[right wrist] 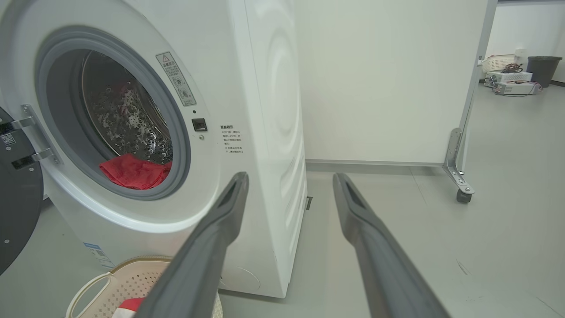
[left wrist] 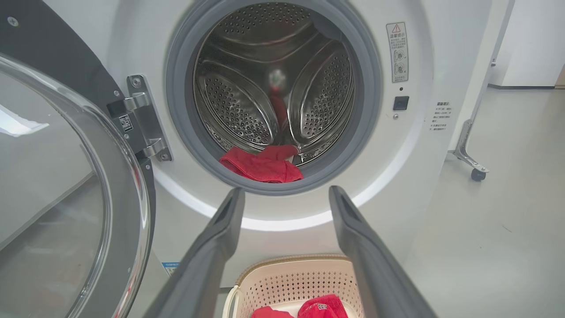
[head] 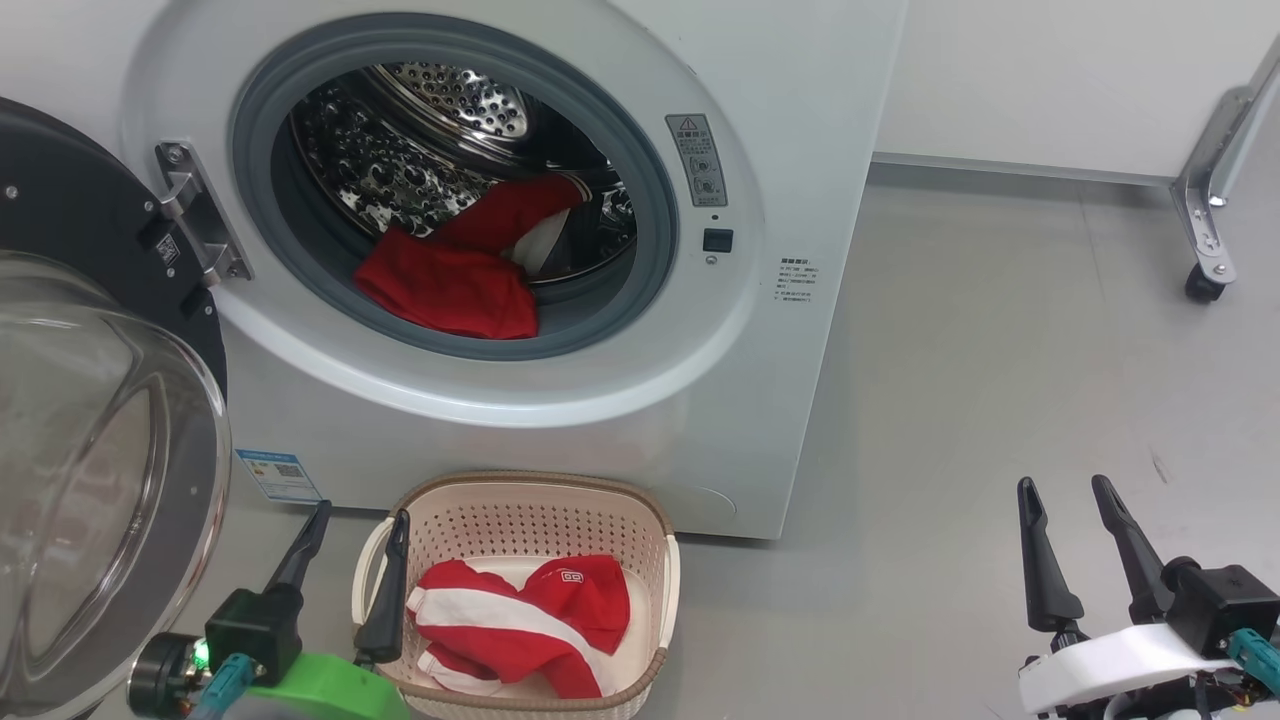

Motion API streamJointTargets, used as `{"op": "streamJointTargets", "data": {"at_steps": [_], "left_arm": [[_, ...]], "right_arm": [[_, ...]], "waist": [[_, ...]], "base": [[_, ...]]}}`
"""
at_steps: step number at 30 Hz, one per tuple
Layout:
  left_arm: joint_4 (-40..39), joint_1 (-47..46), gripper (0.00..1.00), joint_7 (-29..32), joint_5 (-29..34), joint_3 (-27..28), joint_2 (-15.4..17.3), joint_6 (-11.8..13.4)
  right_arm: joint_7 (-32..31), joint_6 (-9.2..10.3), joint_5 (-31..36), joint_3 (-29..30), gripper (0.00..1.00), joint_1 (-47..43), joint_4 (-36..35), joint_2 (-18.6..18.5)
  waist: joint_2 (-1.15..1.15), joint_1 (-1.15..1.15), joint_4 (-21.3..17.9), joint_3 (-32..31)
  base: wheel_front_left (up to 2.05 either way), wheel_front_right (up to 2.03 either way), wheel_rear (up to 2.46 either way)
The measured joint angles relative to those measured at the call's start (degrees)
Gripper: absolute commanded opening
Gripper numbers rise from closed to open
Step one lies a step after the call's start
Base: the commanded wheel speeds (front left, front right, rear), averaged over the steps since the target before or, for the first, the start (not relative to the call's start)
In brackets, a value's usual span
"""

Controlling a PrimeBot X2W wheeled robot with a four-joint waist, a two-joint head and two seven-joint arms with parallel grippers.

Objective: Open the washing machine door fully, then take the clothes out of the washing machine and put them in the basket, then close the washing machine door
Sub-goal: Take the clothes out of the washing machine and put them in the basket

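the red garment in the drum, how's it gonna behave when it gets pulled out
Probably floppy: the red garment lies crumpled and folded against the grey seal. From a pinch it would likely sag and trail rather than hold its shape. It looks like thin cloth, so probably light; a hanging end might drag on the seal on the way to the basket.

washing machine door (head: 70,200) wide open at left. Red clothes (head: 450,285) lie at the drum (head: 440,110) mouth; striped garment (head: 520,620) in the basket (head: 530,487) below. left claw (head: 361,512) open at the basket's left rim, right claw (head: 1063,485) open above the floor (head: 950,400).
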State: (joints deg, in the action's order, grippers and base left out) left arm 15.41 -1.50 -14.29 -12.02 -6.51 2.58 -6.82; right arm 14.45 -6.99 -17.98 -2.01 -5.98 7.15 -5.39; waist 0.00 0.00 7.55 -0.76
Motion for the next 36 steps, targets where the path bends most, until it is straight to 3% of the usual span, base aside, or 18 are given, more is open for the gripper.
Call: {"op": "streamJointTargets", "data": {"at_steps": [36], "left_arm": [[-4.0,2.7,1.00,0.0,-0.6,-1.0,0.0,0.8]], "right_arm": [[0.0,0.00,0.1,0.0,1.00,-0.2,-0.5,0.1]], "waist": [[0.00,0.00,-1.2,1.3]], "base": [[0.00,0.00,0.00]]}}
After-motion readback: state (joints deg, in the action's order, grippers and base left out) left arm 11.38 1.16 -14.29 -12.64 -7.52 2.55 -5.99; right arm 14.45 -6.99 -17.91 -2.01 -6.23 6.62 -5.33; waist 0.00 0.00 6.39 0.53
